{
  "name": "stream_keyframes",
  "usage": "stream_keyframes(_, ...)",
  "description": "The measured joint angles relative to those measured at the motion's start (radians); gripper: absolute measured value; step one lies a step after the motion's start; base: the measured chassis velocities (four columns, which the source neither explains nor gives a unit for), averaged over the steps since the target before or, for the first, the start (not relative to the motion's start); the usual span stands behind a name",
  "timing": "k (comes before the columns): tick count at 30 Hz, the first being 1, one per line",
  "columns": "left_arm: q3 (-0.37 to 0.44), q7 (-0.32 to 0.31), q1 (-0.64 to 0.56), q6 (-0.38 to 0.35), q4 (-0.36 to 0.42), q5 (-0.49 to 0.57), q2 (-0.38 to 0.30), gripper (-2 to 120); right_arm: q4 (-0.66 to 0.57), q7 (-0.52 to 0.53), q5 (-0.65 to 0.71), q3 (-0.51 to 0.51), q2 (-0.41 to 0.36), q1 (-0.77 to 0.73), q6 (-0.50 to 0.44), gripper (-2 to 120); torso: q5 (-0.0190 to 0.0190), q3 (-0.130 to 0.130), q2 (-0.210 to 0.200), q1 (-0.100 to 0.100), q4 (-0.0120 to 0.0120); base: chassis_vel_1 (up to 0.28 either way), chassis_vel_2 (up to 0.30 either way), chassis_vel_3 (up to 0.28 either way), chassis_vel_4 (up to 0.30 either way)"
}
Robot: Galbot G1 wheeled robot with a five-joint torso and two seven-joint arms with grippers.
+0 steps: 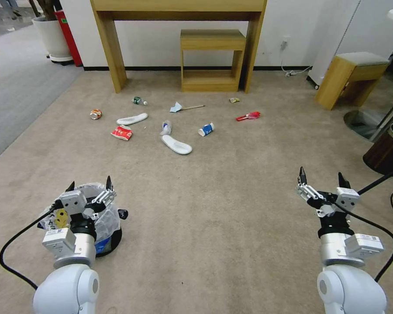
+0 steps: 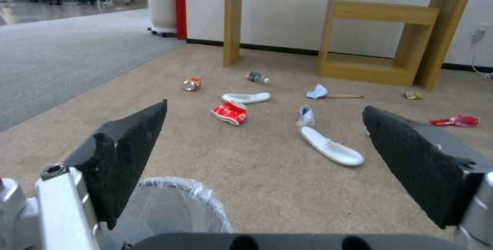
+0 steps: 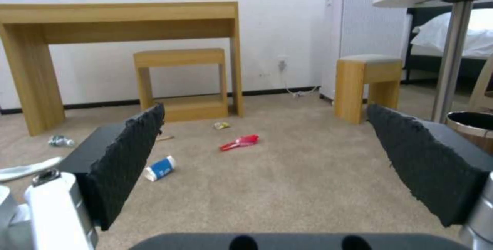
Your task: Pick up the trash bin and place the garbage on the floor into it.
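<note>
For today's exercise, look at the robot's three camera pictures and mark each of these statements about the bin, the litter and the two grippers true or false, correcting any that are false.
1. The left gripper is open above the trash bin. True.
2. The right gripper is shut on the paper cup. False: it is open, holding nothing, and the cup lies on the floor far ahead of it.
3. Two white slippers lie on the beige carpet. True.
4. The crushed orange can is inside the trash bin. False: it lies on the carpet, at the left end of the litter.
5. The red packet sits on the small wooden shelf. False: it is on the floor.
</note>
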State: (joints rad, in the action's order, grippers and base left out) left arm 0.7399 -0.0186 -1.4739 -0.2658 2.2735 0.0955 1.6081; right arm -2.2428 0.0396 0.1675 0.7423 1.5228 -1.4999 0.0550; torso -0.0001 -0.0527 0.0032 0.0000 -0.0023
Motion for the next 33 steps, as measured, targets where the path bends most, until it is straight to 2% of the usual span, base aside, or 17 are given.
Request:
stream_keyframes(17, 0.003, 0.000, -0.001, 0.000, 0.002, 0.002, 0.000, 100, 0.001, -0.003, -0.008, 0.001, 0.007, -0.005, -0.019, 100, 0.0001, 0.000, 0.000, 0.000, 0.0000, 0.000, 0.000, 0.000, 0.000)
stream_keyframes(33, 0.003, 0.002, -0.003, 0.005, -0.004, 0.003, 0.000, 100, 0.002, 0.000, -0.045, 0.017, 0.015, -0.004, 0.009, 100, 0.0000, 0.000, 0.000, 0.000, 0.0000, 0.000, 0.000, 0.000, 0.000)
